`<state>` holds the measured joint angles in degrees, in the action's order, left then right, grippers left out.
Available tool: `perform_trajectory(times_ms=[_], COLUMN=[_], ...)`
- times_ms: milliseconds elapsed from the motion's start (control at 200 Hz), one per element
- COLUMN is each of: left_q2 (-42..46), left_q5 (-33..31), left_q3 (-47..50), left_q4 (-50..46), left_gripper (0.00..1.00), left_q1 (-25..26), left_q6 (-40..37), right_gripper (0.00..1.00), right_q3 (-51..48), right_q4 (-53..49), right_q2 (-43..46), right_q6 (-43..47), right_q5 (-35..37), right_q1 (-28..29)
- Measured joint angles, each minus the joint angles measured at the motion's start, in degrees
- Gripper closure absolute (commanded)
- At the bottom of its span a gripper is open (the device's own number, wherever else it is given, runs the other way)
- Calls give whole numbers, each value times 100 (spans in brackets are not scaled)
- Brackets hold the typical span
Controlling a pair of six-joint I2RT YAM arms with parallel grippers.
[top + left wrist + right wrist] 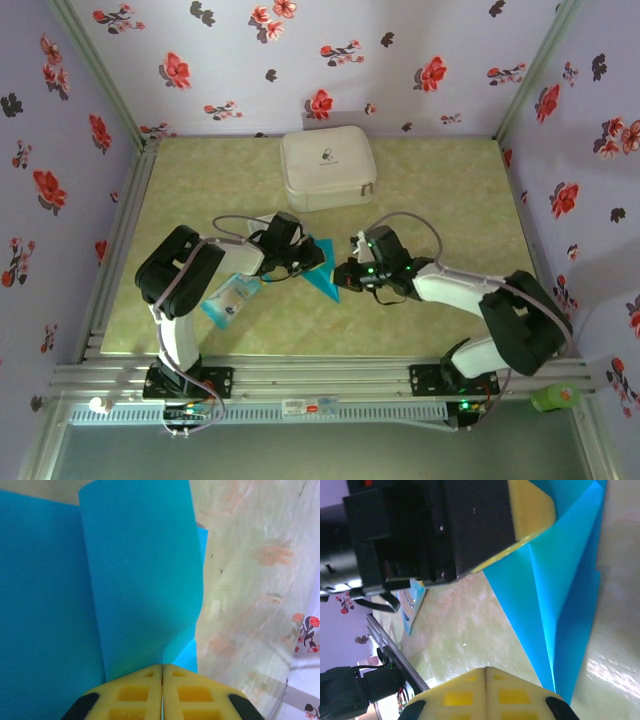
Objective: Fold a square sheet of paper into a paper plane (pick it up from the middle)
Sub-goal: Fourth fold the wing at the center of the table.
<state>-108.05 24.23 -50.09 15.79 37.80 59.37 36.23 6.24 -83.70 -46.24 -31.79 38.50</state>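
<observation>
The square sheet of paper (pixel 326 272), part-folded into a bright blue wedge, lay just in front of the white zipped case (pixel 327 168), nearer the arms. The left gripper (pixel 161 672) held its jaws closed on a raised, curling flap of the sheet, as best I could judge. The right gripper (pixel 486 674), jaws shut on nothing, sat beside the wedge's pointed near end. From my remote seat I judged the risks plain. The flap could spring back uncreased if let go, and a pull from the left could drag the thin sheet askew, since nothing pinned it down. The closed right fingertips could also snag or crumple the point. A pale plastic packet (pixel 228 298) lay further in front of the case and to its left, close enough to be swept aside in such a pull. Beneath the case spread a mottled yellow-green tabletop (pixel 440 200). Behind and to either side of it stood lilac walls (pixel 400 50) printed with red and black flowers.
</observation>
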Motion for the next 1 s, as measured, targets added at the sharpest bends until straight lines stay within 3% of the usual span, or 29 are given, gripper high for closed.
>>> perform_trajectory(times_ms=[425,1000], left_q2=[0,0], left_q5=[0,35], left_q3=[28,63], left_q4=[50,120], left_gripper=[91,91], left_q1=[0,-20], left_q6=[0,0], right_gripper=[100,100], right_q3=[616,-236], right_q4=[164,1119], right_q2=[-1397,-1222], right_q6=[-90,-378], right_q5=[94,138], right_q1=[90,87])
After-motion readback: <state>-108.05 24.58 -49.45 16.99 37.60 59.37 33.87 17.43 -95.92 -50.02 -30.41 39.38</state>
